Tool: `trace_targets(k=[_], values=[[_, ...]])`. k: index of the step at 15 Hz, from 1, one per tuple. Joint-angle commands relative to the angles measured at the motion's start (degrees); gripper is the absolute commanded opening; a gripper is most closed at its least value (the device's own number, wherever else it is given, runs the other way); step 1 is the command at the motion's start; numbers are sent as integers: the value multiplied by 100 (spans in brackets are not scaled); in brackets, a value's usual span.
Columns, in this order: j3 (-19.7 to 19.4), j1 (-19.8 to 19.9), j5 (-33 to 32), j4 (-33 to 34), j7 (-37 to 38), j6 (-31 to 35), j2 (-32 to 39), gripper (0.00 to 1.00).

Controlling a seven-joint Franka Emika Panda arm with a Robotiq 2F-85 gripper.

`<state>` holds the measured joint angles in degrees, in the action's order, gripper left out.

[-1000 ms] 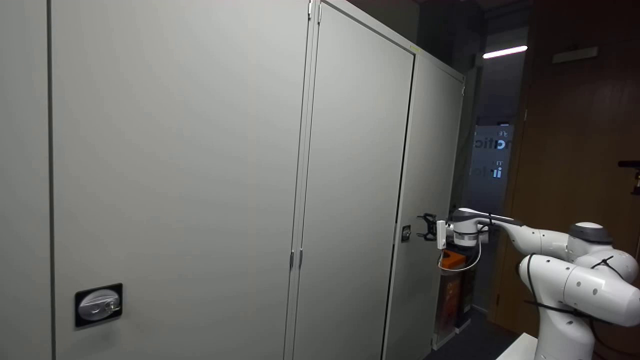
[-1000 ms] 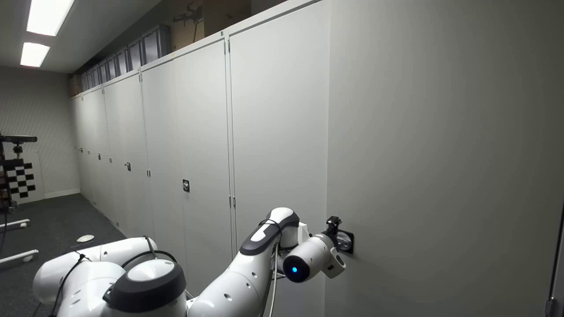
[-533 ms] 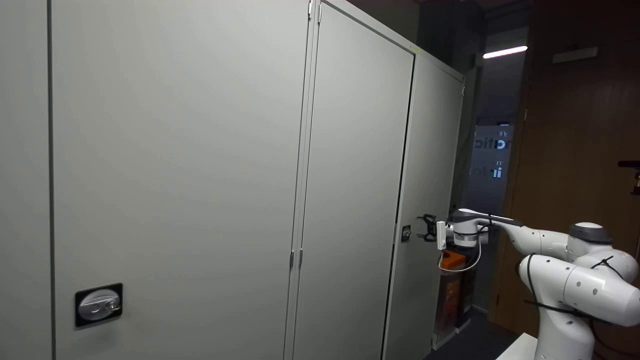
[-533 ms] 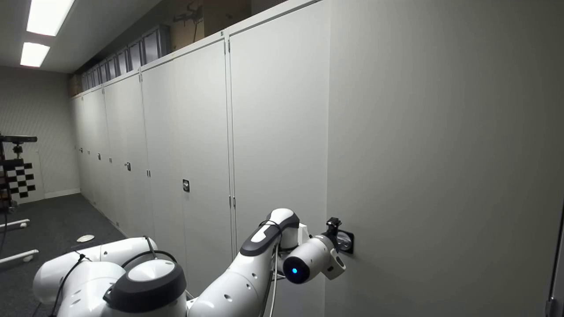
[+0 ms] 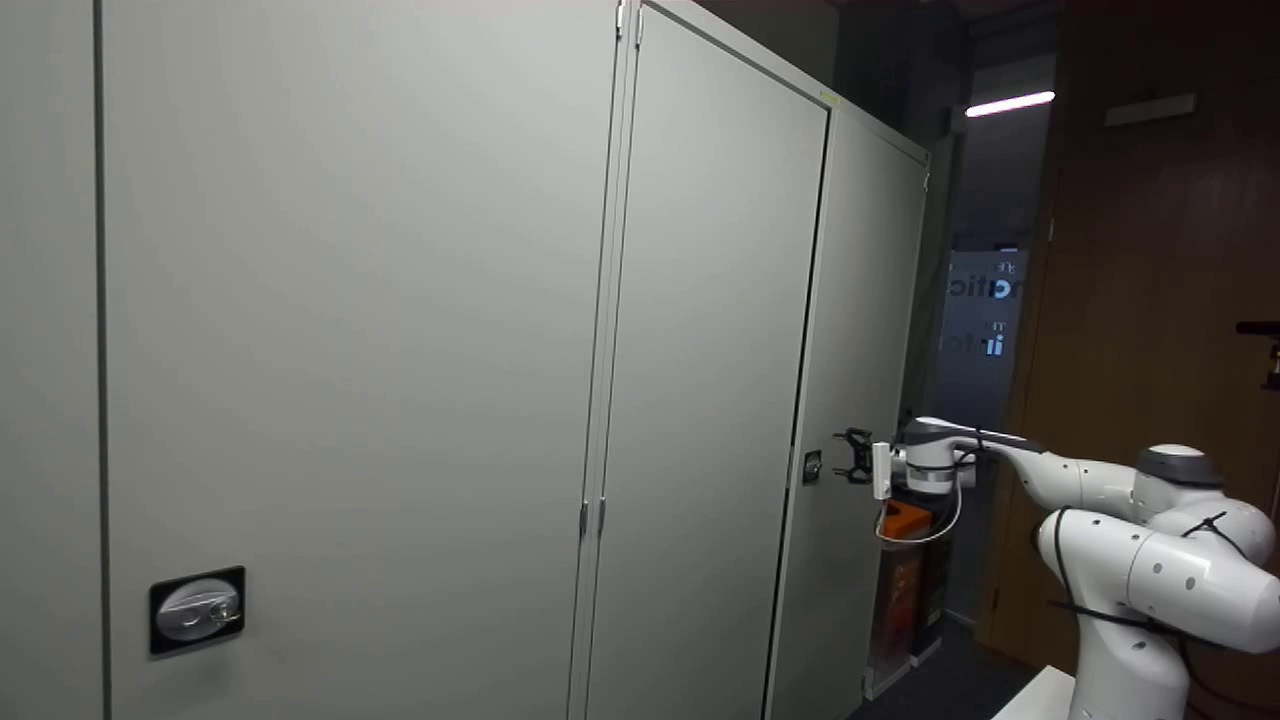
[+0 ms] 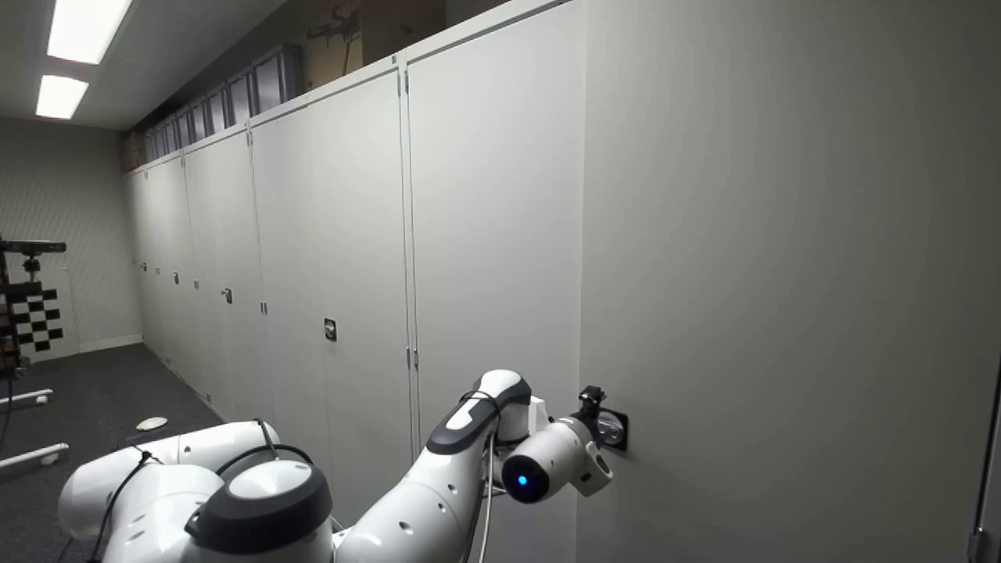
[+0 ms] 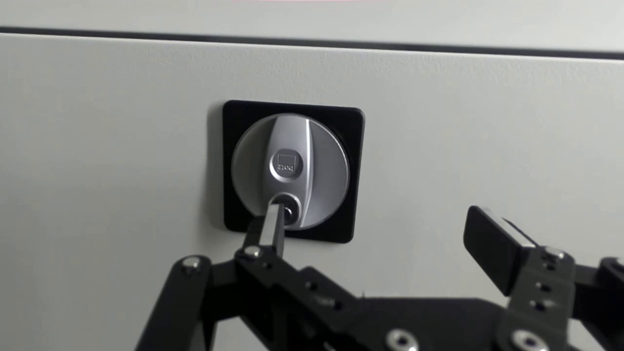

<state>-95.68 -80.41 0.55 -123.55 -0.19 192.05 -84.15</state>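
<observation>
In an exterior view, arm (image 5: 1150, 575) bends at the elbow, then runs near level toward the round knob (image 5: 812, 467) on the cabinet door (image 5: 865, 300). In an exterior view, wrist (image 6: 543, 463) sits just left of the knob, its black end hiding the knob's left edge. Wrist view: gripper (image 7: 374, 209) is spread wide; one finger overlaps the knob's lower edge, touch can't be told; the other stands right of the knob, apart.
</observation>
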Motion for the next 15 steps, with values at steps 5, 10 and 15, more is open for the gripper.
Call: trace_targets(k=[5, 10, 15], values=[[-8, -274, 266, 129, 47, 87, 2, 100], [-101, -284, 345, 85, 63, 94, 3, 100], [-169, -254, 363, 70, 45, 133, 5, 100]])
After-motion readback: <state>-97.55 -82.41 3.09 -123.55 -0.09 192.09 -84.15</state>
